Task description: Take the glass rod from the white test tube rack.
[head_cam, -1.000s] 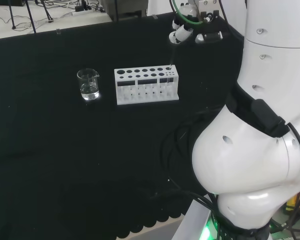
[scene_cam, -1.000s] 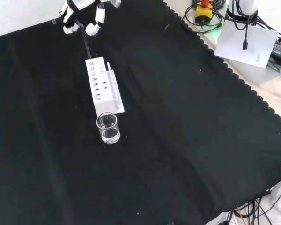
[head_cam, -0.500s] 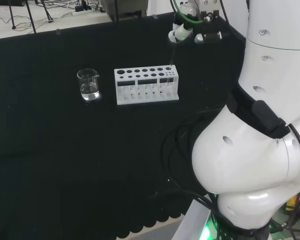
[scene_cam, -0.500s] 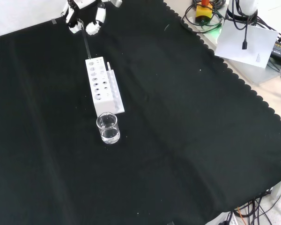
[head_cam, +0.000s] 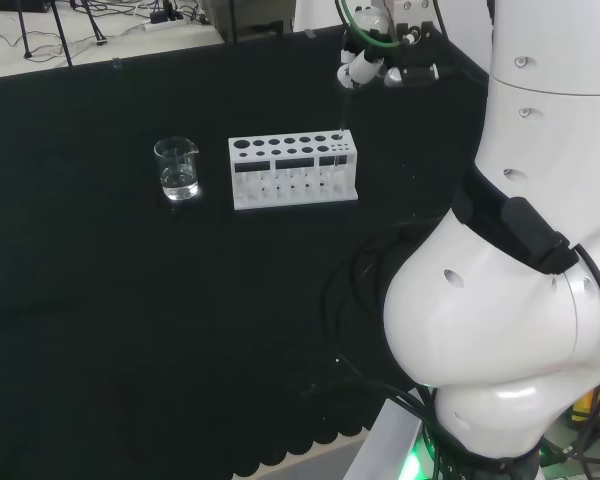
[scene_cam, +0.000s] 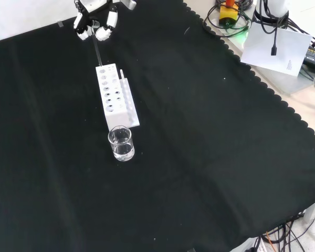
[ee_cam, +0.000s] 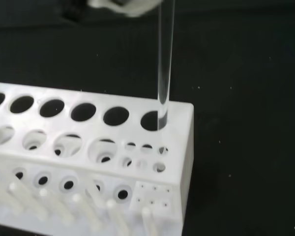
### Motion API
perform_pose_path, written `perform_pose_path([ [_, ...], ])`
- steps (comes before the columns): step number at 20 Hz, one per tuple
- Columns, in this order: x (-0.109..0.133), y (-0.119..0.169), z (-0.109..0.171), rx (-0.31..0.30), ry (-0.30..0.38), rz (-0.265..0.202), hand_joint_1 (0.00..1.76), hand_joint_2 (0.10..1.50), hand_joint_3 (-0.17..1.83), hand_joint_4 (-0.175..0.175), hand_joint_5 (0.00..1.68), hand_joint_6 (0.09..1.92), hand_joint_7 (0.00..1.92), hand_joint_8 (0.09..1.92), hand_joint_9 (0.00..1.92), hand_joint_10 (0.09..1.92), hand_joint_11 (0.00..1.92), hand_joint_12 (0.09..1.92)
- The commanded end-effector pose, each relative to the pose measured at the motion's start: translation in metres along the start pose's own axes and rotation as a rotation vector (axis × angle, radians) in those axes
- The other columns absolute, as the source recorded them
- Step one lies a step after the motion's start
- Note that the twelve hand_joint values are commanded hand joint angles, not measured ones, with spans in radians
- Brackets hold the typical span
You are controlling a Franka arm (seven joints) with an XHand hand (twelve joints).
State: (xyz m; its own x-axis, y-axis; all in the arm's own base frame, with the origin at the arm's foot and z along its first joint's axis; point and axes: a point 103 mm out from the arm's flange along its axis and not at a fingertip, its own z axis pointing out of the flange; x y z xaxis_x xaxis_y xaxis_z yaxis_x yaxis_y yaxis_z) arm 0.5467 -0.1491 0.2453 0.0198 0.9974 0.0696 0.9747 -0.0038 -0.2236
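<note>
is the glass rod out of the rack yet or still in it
Still in: in the wrist view the glass rod stands upright with its lower end inside an end hole of the white rack.

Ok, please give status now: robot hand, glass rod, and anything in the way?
Robot hand still closing on glass rod. Rod upright, lower end still in end hole of white rack. Beaker at rack's other end, clear of path.
</note>
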Motion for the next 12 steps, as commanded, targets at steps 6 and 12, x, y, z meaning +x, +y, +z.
perform_pose_path([
  [6, 0.014, 0.013, 0.005, -0.085, 0.072, -0.046, 1.22, 1.20, 0.06, -0.175, 0.76, 1.08, 0.82, 1.59, 1.56, 1.23, 1.72, 0.84],
  [12, 0.023, 0.014, 0.005, -0.083, 0.072, -0.054, 1.23, 1.20, 0.05, -0.175, 0.77, 1.06, 0.83, 1.59, 1.58, 1.22, 1.73, 0.85],
])
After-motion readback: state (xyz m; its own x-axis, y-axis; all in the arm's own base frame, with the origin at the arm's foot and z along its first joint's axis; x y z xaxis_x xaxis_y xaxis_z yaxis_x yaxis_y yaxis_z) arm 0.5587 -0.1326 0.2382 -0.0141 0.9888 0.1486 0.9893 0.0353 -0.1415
